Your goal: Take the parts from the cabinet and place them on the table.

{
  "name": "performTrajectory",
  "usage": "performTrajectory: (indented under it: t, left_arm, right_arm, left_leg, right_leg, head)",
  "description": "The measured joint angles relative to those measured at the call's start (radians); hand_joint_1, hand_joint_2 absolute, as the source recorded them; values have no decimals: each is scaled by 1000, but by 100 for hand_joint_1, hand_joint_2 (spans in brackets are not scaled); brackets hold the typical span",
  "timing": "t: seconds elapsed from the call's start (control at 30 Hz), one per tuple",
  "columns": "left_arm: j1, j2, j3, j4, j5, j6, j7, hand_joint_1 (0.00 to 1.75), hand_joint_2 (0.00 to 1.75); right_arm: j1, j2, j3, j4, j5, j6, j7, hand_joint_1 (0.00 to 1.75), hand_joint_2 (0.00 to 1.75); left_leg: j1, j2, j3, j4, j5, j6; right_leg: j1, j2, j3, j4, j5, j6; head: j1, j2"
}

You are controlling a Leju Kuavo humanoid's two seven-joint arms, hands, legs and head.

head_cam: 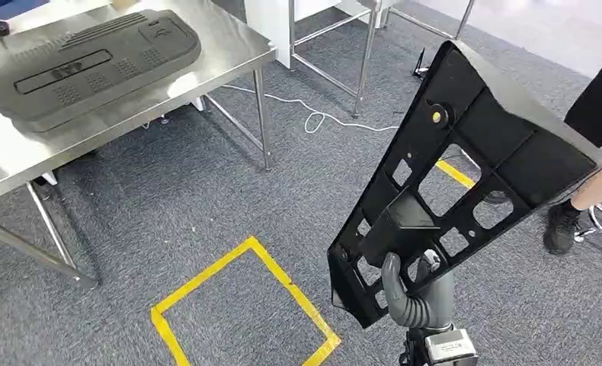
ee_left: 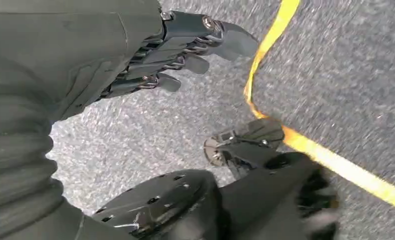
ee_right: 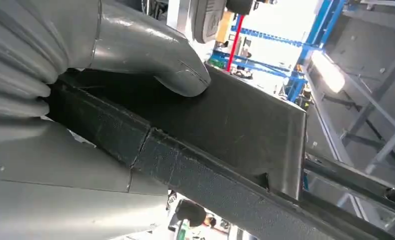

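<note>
My right hand (head_cam: 412,293) grips the lower end of a large black plastic panel (head_cam: 473,160) with cut-out holes and ribs, held up tilted over the grey carpet at the right. In the right wrist view my thumb (ee_right: 150,55) presses on the panel's flat black face (ee_right: 235,125). A second, similar dark panel (head_cam: 92,61) lies flat on the steel table (head_cam: 8,160) at the upper left. My left hand (ee_left: 185,45) hangs over the carpet with its fingers apart and nothing in it.
Yellow tape (head_cam: 283,282) marks a square on the carpet between me and the table. A person's leg and black shoe (head_cam: 561,225) stand at the right edge. A white cable (head_cam: 313,118) lies on the floor behind the table legs (head_cam: 264,122).
</note>
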Motion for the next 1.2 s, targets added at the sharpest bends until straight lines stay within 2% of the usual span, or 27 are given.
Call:
performTrajectory:
  t: [0.03, 0.07, 0.13, 0.2, 0.23, 0.3, 0.33, 0.37, 0.4, 0.47, 0.5, 0.53, 0.57, 0.63, 0.67, 0.7, 0.73, 0.77, 0.83, 0.87, 0.9, 0.93, 1.0, 1.07, 1.13, 1.17, 1.2]
  left_arm:
    - [-1, -2, 0, 1, 0, 0, 1, 0, 175]
    - [-3, -2, 0, 1, 0, 0, 1, 0, 175]
    - [-1, -2, 0, 1, 0, 0, 1, 0, 175]
    - [-1, -3, 0, 1, 0, 0, 1, 0, 175]
    - [-1, -2, 0, 1, 0, 0, 1, 0, 175]
    - [-2, -2, 0, 1, 0, 0, 2, 0, 175]
    - [-2, -2, 0, 1, 0, 0, 3, 0, 175]
    - [-1, -2, 0, 1, 0, 0, 5, 0, 175]
    - [0, -2, 0, 1, 0, 0, 6, 0, 175]
    - [0, -3, 0, 1, 0, 0, 6, 0, 175]
    - [0, -4, 0, 1, 0, 0, 6, 0, 175]
    - [-1, -4, 0, 1, 0, 0, 6, 0, 175]
    - [-1, -4, 0, 1, 0, 0, 7, 0, 175]
    - [0, -4, 0, 1, 2, 0, 8, 0, 175]
    - [-1, -4, 0, 1, 2, 0, 8, 0, 175]
    - [0, -3, 0, 0, 2, 1, 8, 0, 175]
    - [0, -3, 0, 0, 2, 1, 8, 0, 175]
    - [0, -4, 0, 0, 2, 2, 8, 0, 175]
    - [0, -4, 0, 0, 2, 1, 8, 0, 175]
    - [2, -4, 0, 0, 2, 1, 8, 0, 175]
    - [3, -4, 0, 0, 2, 1, 8, 0, 175]
    - [3, -3, 0, 0, 2, 1, 8, 0, 175]
    - [3, -1, 0, 0, 2, 1, 7, 0, 175]
    - [-1, -1, 0, 0, 2, 1, 7, 0, 175]
    - [-1, -1, 0, 0, 2, 1, 8, 0, 175]
    - [-1, -2, 0, 0, 2, 1, 8, 0, 175]
    - [0, -7, 0, 0, 1, 1, 8, 0, 175]
  right_arm:
    - [0, 0, 0, 0, 0, 0, 0, 175, 175]
    - [-1, 0, 0, 0, 0, 0, 0, 175, 175]
    - [-1, 0, 0, 0, 0, 0, 0, 175, 175]
    - [-1, 0, 0, 0, 0, 0, 0, 175, 175]
    - [-2, 0, 0, -1, 0, 0, 0, 175, 175]
    - [-2, -1, -1, -1, -2, -6, 0, 175, 175]
    - [2, -2, -4, -1, -3, -9, -1, 175, 175]
    - [6, -2, -9, -1, -5, -13, -2, 175, 175]
    - [8, -2, -15, -1, -5, -16, -3, 175, 175]
    - [10, -2, -23, -6, -6, -23, -5, 175, 175]
    - [15, -3, -30, -13, -9, -29, -9, 175, 175]
    - [17, -3, -37, -18, -14, -35, -13, 175, 175]
    - [21, -2, -43, -24, -17, -39, -16, 175, 175]
    - [31, -3, -55, -32, -21, -45, -19, 175, 175]
    - [36, -3, -60, -36, -21, -47, -20, 175, 175]
    - [39, -3, -63, -41, -21, -47, -21, 175, 175]
    - [39, -3, -66, -45, -21, -47, -22, 175, 175]
    - [40, -3, -67, -46, -21, -47, -22, 175, 175]
    - [43, -3, -69, -47, -21, -48, -22, 175, 175]
    - [45, -3, -69, -47, -21, -48, -22, 175, 175]
    - [46, -2, -70, -47, -21, -48, -22, 175, 175]
    - [48, -1, -71, -47, -21, -48, -22, 175, 175]
    - [47, 0, -72, -47, -21, -47, -22, 175, 175]
    - [46, 0, -74, -47, -19, -45, -23, 175, 175]
    - [45, 2, -74, -47, -18, -43, -23, 175, 175]
    - [45, 3, -74, -48, -17, -42, -23, 175, 175]
    - [45, 3, -74, -49, -16, -42, -23, 175, 175]
  left_leg:
    - [-4, -2, 13, -22, -19, -2]
    - [-5, -5, 20, -23, -23, 12]
    - [-12, -6, 17, -24, -24, 23]
    - [-4, -6, 27, -34, -20, 36]
    - [-4, -6, 30, -34, -23, 43]
    - [-6, -7, 32, -34, -28, 51]
    - [-7, -7, 34, -34, -32, 55]
    - [-7, -8, 38, -34, -36, 55]
    - [-6, -9, 45, -34, -42, 54]
    - [-4, -13, 63, -34, -54, 50]
    - [-5, -14, 68, -35, -60, 45]
    - [-15, -15, 74, -33, -70, 36]
    - [-15, -18, 74, -35, -74, 32]
    - [-13, -16, 81, -47, -76, 24]
    - [-13, -14, 88, -50, -80, 16]
    - [-9, -9, 84, -39, -86, 11]
    - [-12, -5, 68, 4, -108, 10]
    - [-11, -4, 34, 74, -140, 9]
    - [-11, -3, -60, 236, -198, 5]
    - [-11, -3, -89, 269, -193, 5]
    - [-11, -3, -92, 251, -161, 7]
    - [-11, -3, -73, 191, -110, 10]
    - [-12, -3, -4, 19, -5, 20]
    - [-19, -2, 24, -28, -20, 26]
    - [-26, -3, 21, -28, -24, 35]
    - [-23, -4, 31, -34, -21, 41]
    - [-11, -2, 42, -47, -17, 47]
  right_leg:
    - [10, 0, -8, 6, -7, 8]
    - [10, 1, -8, 2, -10, 14]
    - [6, 0, 5, -5, -7, 19]
    - [4, -2, -4, 10, -17, 30]
    - [6, -2, -26, 52, -34, 27]
    - [6, -1, -122, 216, -88, 19]
    - [6, -2, -174, 296, -106, 19]
    - [6, -2, -203, 324, -98, 24]
    - [6, -2, -203, 298, -73, 33]
    - [4, -3, -145, 142, 13, 53]
    - [4, -7, -104, 45, 53, 56]
    - [12, -8, -93, 20, 54, 45]
    - [12, -6, -85, 17, 55, 34]
    - [18, -6, -85, 19, 50, 20]
    - [13, -5, -79, 12, 50, 12]
    - [-2, -5, -69, 6, 50, 4]
    - [0, -5, -60, 5, 43, -6]
    - [1, -6, -53, 5, 39, -12]
    - [8, -6, -41, 5, 29, -25]
    - [10, -5, -34, 5, 23, -26]
    - [11, -3, -27, 5, 18, -25]
    - [11, 1, -17, 5, 11, -23]
    - [12, 3, 6, 5, -3, -18]
    - [22, 5, 7, 8, -15, -6]
    - [17, 4, 10, 2, -17, 3]
    - [21, 4, 14, 0, -19, 8]
    - [19, 2, 8, 9, -27, 14]
  head:
    - [-3, 0]
    - [-3, 0]
    - [0, 0]
    - [1, 0]
    - [5, 0]
    - [9, 0]
    - [10, 0]
    - [9, 0]
    - [9, 0]
    - [10, 0]
    - [11, 0]
    - [14, 0]
    - [13, 0]
    - [12, 0]
    - [12, 0]
    - [10, 0]
    - [6, 0]
    - [4, 0]
    - [6, 0]
    - [5, 0]
    - [6, 0]
    - [4, 0]
    - [5, 0]
    - [4, 0]
    - [3, 0]
    - [5, 0]
    - [2, 0]
